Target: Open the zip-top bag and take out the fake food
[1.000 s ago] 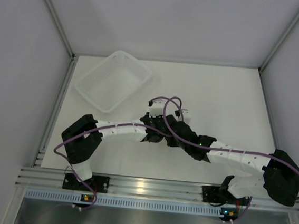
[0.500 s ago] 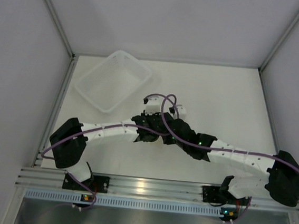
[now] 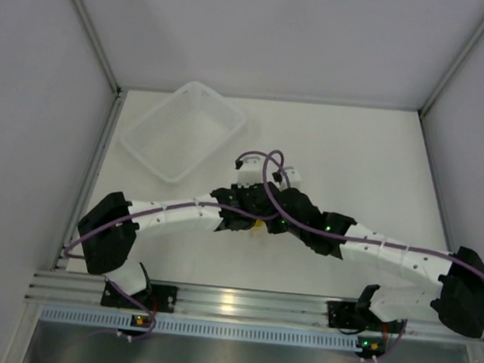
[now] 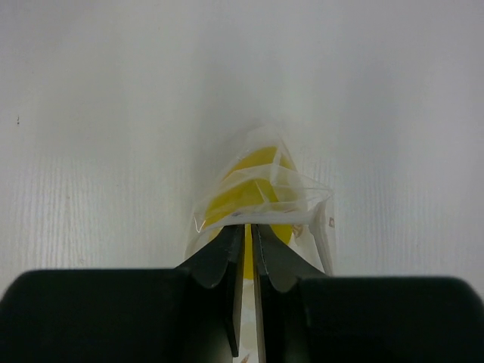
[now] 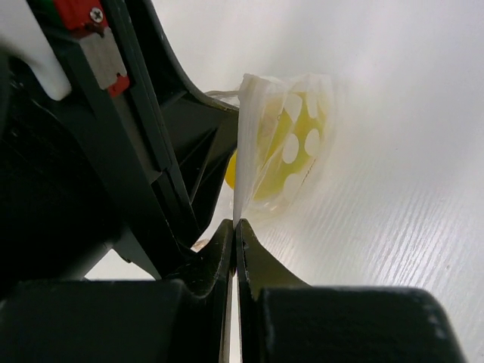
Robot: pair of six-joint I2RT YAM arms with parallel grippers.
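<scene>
Both grippers pinch one small clear crinkly plastic zip-top bag (image 4: 302,193) at mid-table.

Nearest, the two white arms reach in from the near edge and meet over the middle of the white table (image 3: 373,151). The left gripper (image 4: 244,228) has its black fingers drawn almost together on the bag's near edge, with a sliver of yellow showing in the slit. The right gripper (image 5: 234,224) has its fingers pressed flat together on a thin flap of the same bag. The bright yellow plastic fake food (image 4: 234,198) sits inside the bag, just beyond both sets of fingertips. Whether the bag touches the table I cannot tell. Farther back on the left stands a translucent white rectangular basket tray (image 3: 220,102), well apart.
</scene>
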